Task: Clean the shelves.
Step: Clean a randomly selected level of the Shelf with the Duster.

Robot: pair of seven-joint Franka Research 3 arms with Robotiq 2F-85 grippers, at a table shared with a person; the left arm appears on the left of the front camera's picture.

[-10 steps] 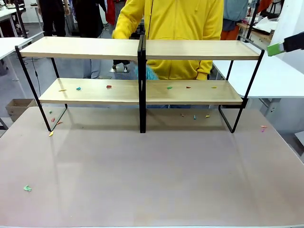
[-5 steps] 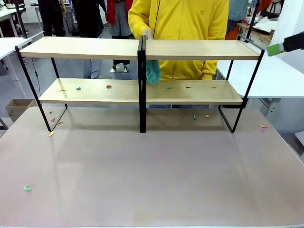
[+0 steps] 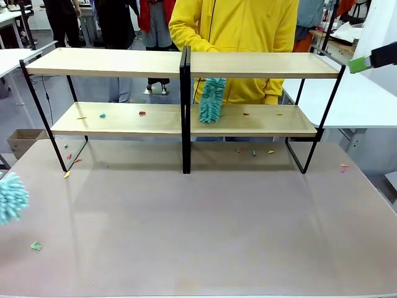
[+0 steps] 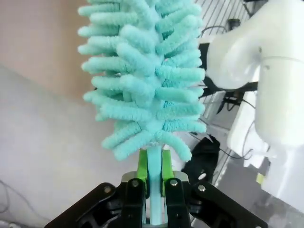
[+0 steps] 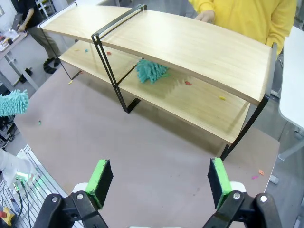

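The shelves point(image 3: 111, 62) point(image 5: 190, 47) stand across the far half of the table, with small coloured paper scraps point(image 3: 142, 113) on the lower boards. A person in a yellow top stands behind them and holds a teal fluffy duster point(image 3: 211, 99) point(image 5: 151, 71) against the lower board of the right rack. My left gripper point(image 4: 154, 178) is shut on the pale handle of a second teal duster point(image 4: 142, 71), whose head shows low at the table's left edge point(image 3: 11, 197) point(image 5: 12, 102). My right gripper point(image 5: 159, 183) hangs open and empty high above the table's right front; one of its green pads point(image 3: 358, 63) shows at the upper right.
More scraps lie on the brown table top point(image 3: 205, 223): at the front left point(image 3: 36, 246), by the left rack's leg point(image 3: 67, 174), under the right rack point(image 3: 254, 153) and at the far right point(image 3: 343, 166). White tables point(image 3: 366, 99) flank the scene.
The person has brought their duster from behind the middle post down onto the right lower board. My left duster's head has come into the front view at the left edge. The right gripper has stayed still.
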